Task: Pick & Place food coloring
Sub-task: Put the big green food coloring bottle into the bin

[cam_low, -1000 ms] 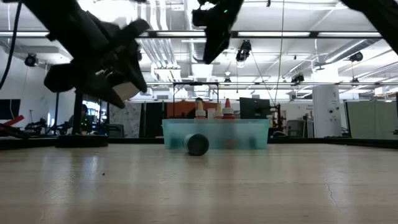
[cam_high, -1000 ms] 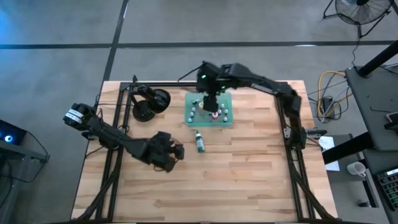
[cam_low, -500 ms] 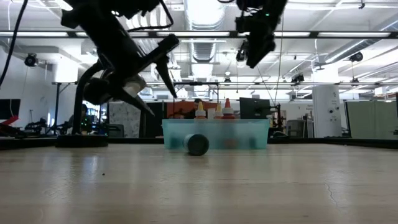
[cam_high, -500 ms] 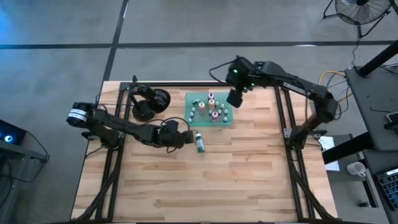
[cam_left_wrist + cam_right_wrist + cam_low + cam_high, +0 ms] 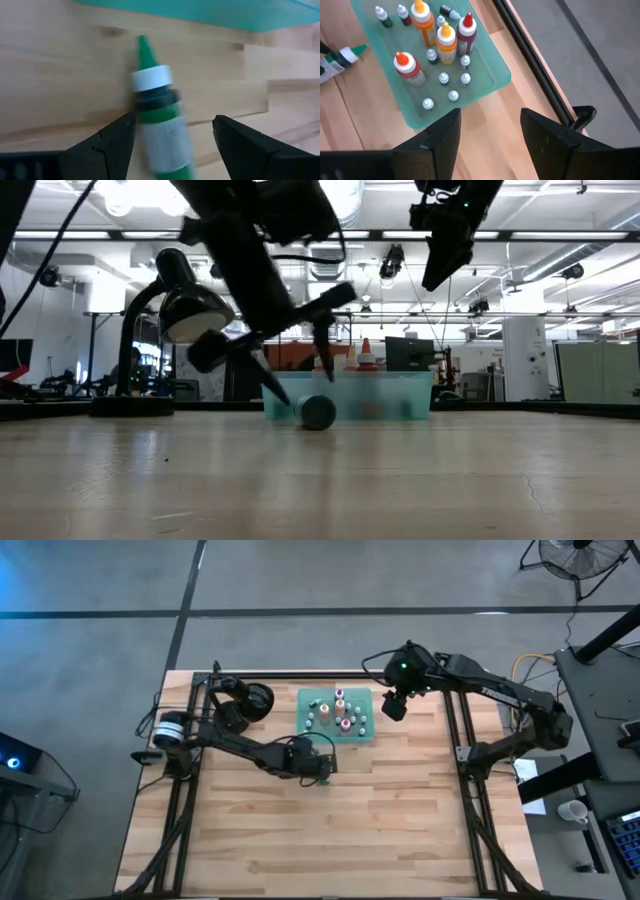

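Green food coloring bottle point(image 5: 321, 768) is lying on the wooden table point(image 5: 380, 830), just near of the translucent tray point(image 5: 366, 733), under the left gripper point(image 5: 318, 766). Above the table, that gripper's fingers point(image 5: 322, 340) are straddling it, spread wide. From the right wrist, the right gripper point(image 5: 490, 131) is hanging spread beside the tray's right edge, gripping nothing.

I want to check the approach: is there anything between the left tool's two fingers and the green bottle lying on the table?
Nothing: the left wrist view shows the green bottle lying between the open left tool's fingers, only bare wooden table around it.
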